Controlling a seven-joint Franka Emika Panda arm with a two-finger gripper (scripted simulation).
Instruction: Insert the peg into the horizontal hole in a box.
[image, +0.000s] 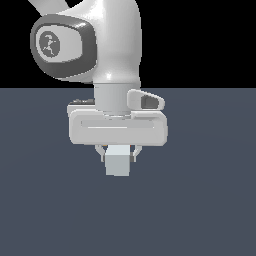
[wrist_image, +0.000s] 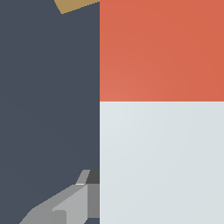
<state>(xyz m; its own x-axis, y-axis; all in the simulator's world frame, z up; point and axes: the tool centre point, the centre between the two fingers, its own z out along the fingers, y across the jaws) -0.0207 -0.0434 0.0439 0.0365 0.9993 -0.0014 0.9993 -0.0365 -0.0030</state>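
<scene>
While our gripper (image: 118, 154) clamps the peg (wrist_image: 162, 109) by its pale half, the red-orange half points toward the box (wrist_image: 72, 5).

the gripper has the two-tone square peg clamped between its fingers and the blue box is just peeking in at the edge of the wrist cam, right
Not quite: the box is tan, not blue, as the wrist view shows. The rest holds: the gripper is clamped on the grey-white and red-orange square peg.

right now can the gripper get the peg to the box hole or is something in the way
Probably, but unconfirmed. The gripper holds the peg by its pale half, off the floor. Only a corner of the box shows in the wrist view; nothing lies between, but the hole is out of sight.
</scene>
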